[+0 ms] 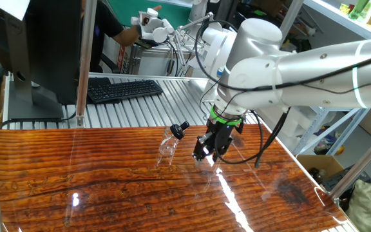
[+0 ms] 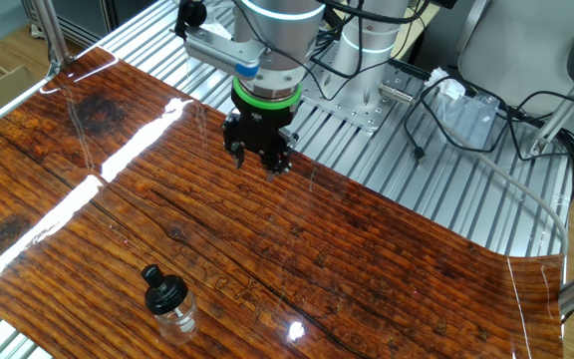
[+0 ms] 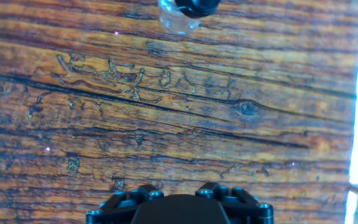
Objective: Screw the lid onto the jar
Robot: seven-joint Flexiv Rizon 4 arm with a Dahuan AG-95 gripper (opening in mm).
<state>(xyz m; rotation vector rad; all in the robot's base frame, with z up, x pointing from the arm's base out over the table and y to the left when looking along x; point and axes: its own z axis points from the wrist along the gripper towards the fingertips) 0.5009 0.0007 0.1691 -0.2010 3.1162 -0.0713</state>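
Note:
The jar is small and clear and stands upright on the wooden table. The black lid sits on its neck; I cannot tell how tightly. Both show in the other fixed view, the jar and the lid, near the table's front edge. In the hand view the jar and the lid are at the top edge. My gripper hangs well above the table to the right of the jar, apart from it, open and empty. It is far from the jar in the other fixed view.
The wooden table ends in a slatted metal surface at the back, where a keyboard and a monitor stand. A metal post rises at the back left. Cables hang from the arm.

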